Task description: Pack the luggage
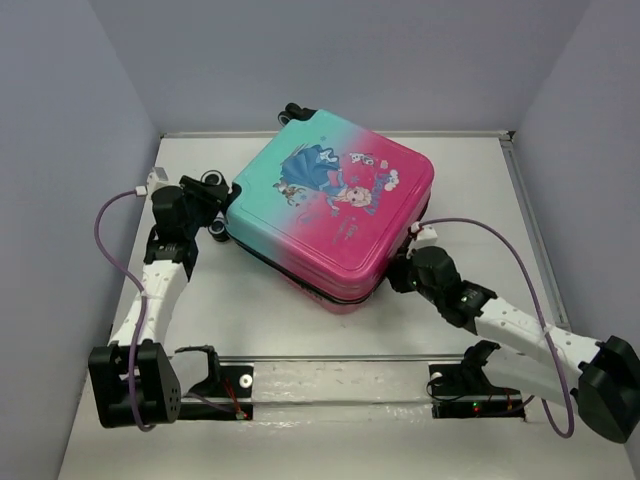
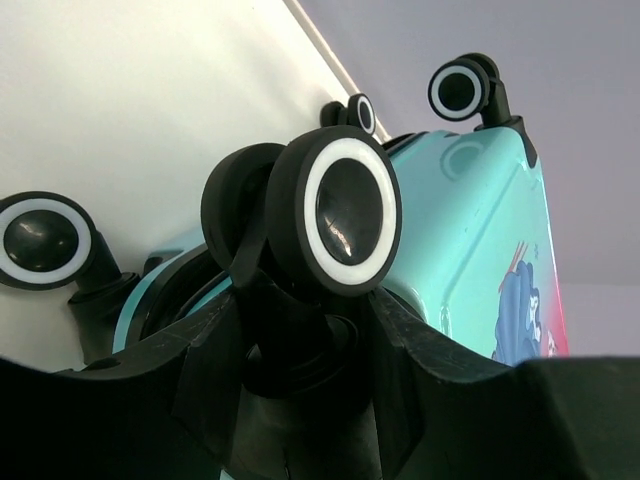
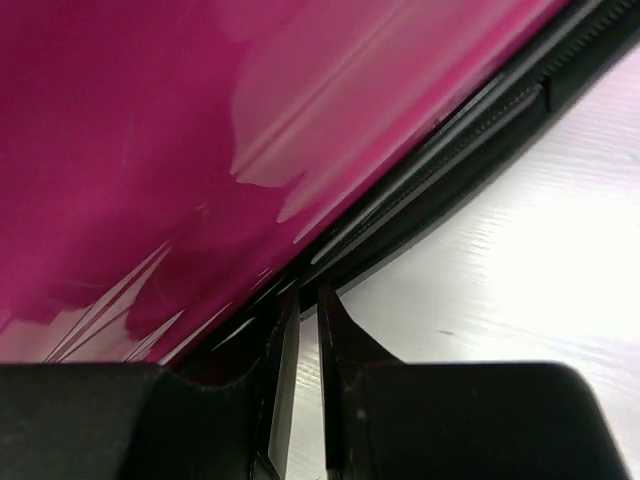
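The luggage (image 1: 330, 215) lies flat and closed in the middle of the table, teal at the far left fading to pink at the near right, with the cartoon princess facing up. My left gripper (image 1: 207, 203) is at its teal end, and in the left wrist view my left gripper (image 2: 305, 320) is shut on the black mount of a white-ringed wheel (image 2: 350, 215). My right gripper (image 1: 398, 272) presses against the pink near-right side. There its fingers (image 3: 290, 330) stand almost together, tips at the black zipper seam (image 3: 450, 150), with only a thin slit between them and nothing visible in it.
Three more wheels (image 2: 45, 242) (image 2: 460, 90) stick out beside the held one. Grey walls close in the table on three sides. A metal rail (image 1: 340, 358) with both arm bases runs along the near edge. Purple cables loop from each wrist.
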